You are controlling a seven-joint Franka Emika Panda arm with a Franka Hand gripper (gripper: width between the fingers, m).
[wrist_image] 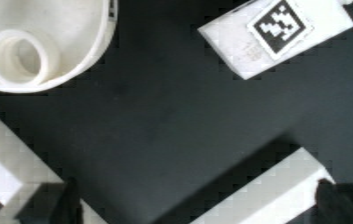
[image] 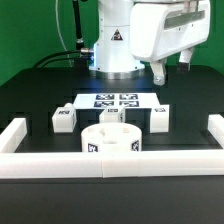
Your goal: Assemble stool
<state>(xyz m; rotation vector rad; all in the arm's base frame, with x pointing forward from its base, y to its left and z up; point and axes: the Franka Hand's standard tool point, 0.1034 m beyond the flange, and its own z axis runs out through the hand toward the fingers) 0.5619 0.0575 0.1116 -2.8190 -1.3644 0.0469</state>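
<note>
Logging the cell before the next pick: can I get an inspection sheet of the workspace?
Surface: black table, marker board lying flat mid-table.
Job's things: round seat by the front run of the border rail; left leg, middle leg, right leg (exterior view's sides) loose behind it, none fitted.
Clutter: nothing seen.
Hand: hand open, empty, raised above the right leg's side.
Cables: black cables behind the robot base.
Surroundings: border rail edges the table; green backdrop.

I find the seat (image: 108, 143) just behind the near border rail (image: 110, 167), the marker board (image: 108, 102) farther back, the middle leg (image: 112, 117) between them. A second leg (image: 63, 119) lies at the exterior view's left of the board, a third leg (image: 158, 118) at its right.
</note>
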